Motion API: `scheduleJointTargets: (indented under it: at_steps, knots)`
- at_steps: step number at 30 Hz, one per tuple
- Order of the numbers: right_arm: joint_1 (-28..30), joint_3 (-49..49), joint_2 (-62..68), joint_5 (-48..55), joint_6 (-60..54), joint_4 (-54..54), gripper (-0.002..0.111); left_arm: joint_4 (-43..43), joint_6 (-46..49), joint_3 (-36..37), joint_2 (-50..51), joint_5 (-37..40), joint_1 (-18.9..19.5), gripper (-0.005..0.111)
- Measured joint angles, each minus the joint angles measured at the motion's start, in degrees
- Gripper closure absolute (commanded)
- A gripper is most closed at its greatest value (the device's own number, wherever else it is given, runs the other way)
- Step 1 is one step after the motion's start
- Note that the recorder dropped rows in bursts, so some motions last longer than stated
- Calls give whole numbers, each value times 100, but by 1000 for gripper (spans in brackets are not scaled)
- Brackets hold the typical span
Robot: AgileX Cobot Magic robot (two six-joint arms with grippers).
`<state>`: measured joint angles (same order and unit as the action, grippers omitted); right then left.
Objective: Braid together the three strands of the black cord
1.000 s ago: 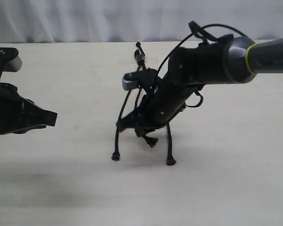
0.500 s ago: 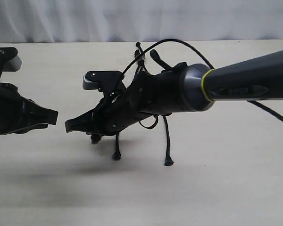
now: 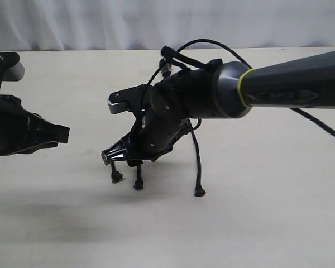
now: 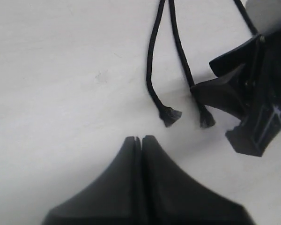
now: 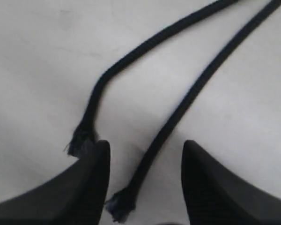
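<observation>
Three strands (image 3: 196, 162) of the cord (image 3: 166, 67) run over the table (image 3: 268, 223) from its far edge toward the near edge. They look light, limp and thin, so pinching just above a knobby tip seems best. The right hand (image 5: 145, 146) stands wide astride one strand's end; the left hand (image 4: 138, 140) is closed and empty near the left edge.

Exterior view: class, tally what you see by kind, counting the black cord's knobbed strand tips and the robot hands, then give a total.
Strand tips: 3 (left tip, middle tip, right tip)
Robot hands: 2 (left hand, right hand)
Total: 5
</observation>
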<state>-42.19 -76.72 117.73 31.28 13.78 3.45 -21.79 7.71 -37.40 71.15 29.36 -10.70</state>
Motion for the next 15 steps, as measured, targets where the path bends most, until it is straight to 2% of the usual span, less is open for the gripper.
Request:
scheduleJointTargets:
  at_steps: [2, 4, 6, 7, 8, 12, 15]
  knots:
    - [-79, -106, 144, 143, 665, -633, 62, -90, 0, 0, 0, -68, 0, 107]
    - [-125, -158, 325, 188, 866, -811, 62, -98, 0, 0, 0, -94, 0, 107]
    - [-197, -169, 468, 249, 936, -909, 76, -111, 0, 0, 0, -103, 0, 107]
    - [-210, -183, 482, 249, 940, -969, 94, -111, 0, 0, 0, -103, 0, 107]
    - [-250, -193, 493, 293, 952, -1112, 104, -111, 0, 0, 0, -106, 0, 107]
    - [-250, -409, 481, 824, 758, -1163, 104, -111, 0, 0, 0, -106, 0, 107]
    - [139, -629, 144, 1370, 322, -1151, 104, -111, 0, 80, 0, 49, 0, 107]
